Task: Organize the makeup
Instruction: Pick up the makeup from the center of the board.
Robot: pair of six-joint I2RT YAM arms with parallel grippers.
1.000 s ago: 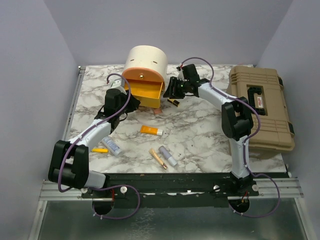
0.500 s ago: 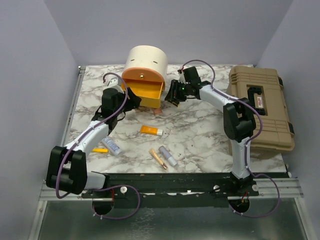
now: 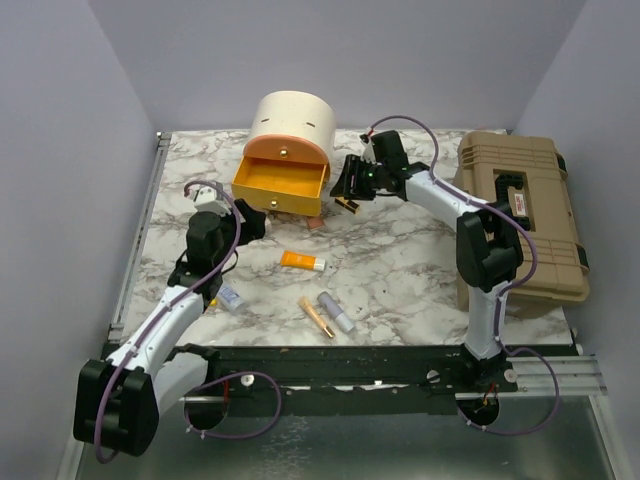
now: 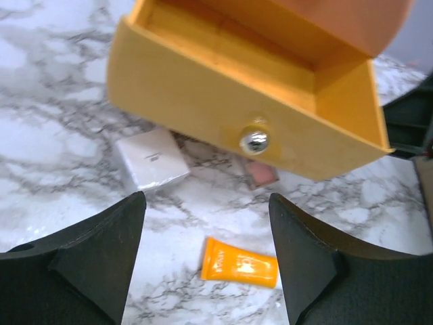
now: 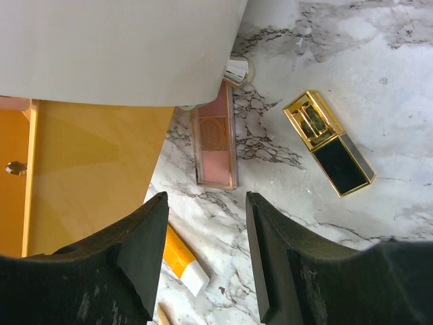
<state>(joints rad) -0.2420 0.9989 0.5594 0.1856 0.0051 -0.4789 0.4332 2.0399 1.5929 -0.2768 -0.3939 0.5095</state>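
Note:
The makeup lies scattered on the marble table (image 3: 400,250). In the left wrist view, my left gripper (image 4: 206,257) is open above an orange tube (image 4: 240,266), just short of the drawer knob (image 4: 254,140). A small white cube (image 4: 151,160) and a pink palette (image 4: 260,172) lie under the drawer front. My right gripper (image 5: 206,250) is open and empty beside the round case, over the pink palette (image 5: 215,139) and near a gold-and-black case (image 5: 328,142). From above I see the orange tube (image 3: 302,262), a gold tube (image 3: 316,316), a lilac tube (image 3: 336,312) and a whitish tube (image 3: 230,297).
The cream round case (image 3: 292,122) stands at the back with its orange drawer (image 3: 280,182) pulled out and nothing showing inside it. A big tan toolbox (image 3: 522,212) fills the right side. The table's left edge (image 3: 135,250) is close to my left arm.
My left gripper has opened and drawn back from the drawer toward the near left. The drawer sits as far out as before. The right gripper has barely moved.

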